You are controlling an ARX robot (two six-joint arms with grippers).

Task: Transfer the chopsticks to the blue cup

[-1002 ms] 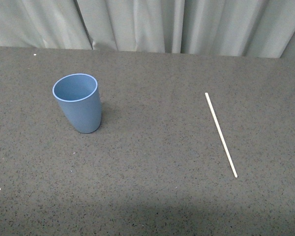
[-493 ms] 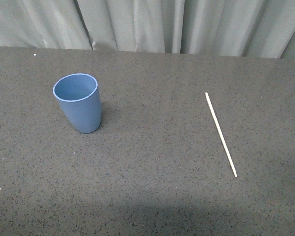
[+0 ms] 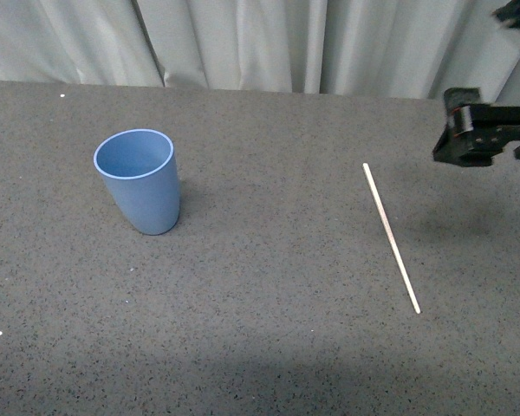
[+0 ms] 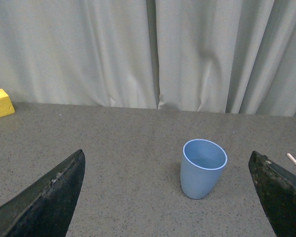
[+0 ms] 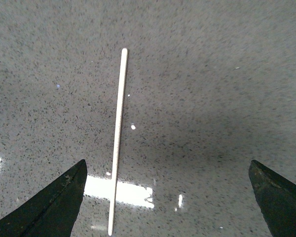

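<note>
The blue cup [image 3: 139, 180] stands upright and empty on the dark grey table, left of centre; it also shows in the left wrist view [image 4: 202, 168]. The chopstick [image 3: 390, 236], one thin cream-white stick, lies flat on the table at the right. In the right wrist view the chopstick [image 5: 117, 138] lies between the open jaws, close to one finger. My right gripper [image 3: 468, 139] is open and empty, hovering above the table to the right of the stick's far end. My left gripper [image 4: 170, 200] is open and empty, with the cup ahead between its jaws; it is not seen in the front view.
Pale curtains [image 3: 243, 43] hang along the table's far edge. A yellow block [image 4: 1, 103] sits on the table far off to one side in the left wrist view. The table [image 3: 269, 286] is speckled dark grey.
My right gripper has come into the front view at the upper right, above the table near the chopstick's far end. The cup and the chopstick have not moved.
</note>
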